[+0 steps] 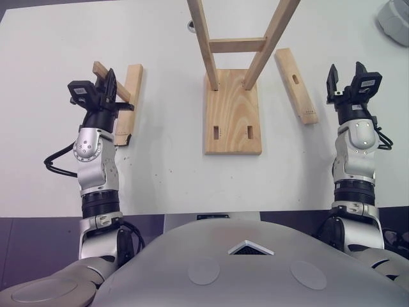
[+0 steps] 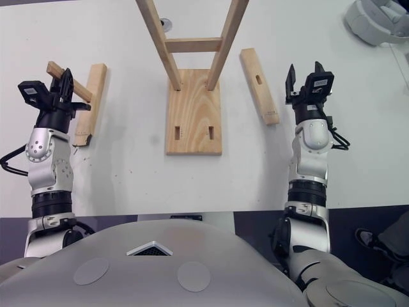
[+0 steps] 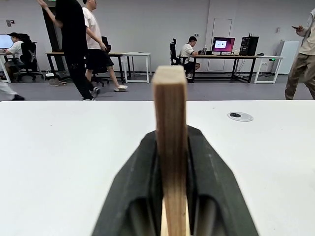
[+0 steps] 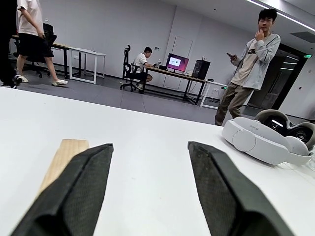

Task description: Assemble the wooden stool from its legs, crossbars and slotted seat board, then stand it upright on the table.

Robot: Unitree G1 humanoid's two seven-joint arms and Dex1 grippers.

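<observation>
left wrist view: left pincer (image 3: pixel 170 142) tight around crossbar (image 3: pixel 170 93); right pincer (image 4: pixel 148 147) wide (beside loose leg (image 1: pixel 296 85))

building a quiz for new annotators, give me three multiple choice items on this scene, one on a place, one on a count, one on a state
1. Where does the loose slotted leg lie?
A. flat on the table, right of the seat board
B. on top of the seat board
C. standing in a slot of the board

2. How many slots in the seat board are empty?
A. none
B. two
C. four

3. What state is the right gripper in?
A. open, holding nothing
B. shut on a leg
C. shut on nothing

Key:
1 A: it lies beside the board's right edge, apart from it.
2 B: the near slots are bare, while the far end holds the leg frame.
3 A: its fingers stand apart; the left gripper is the one shut on a wooden bar.
</observation>
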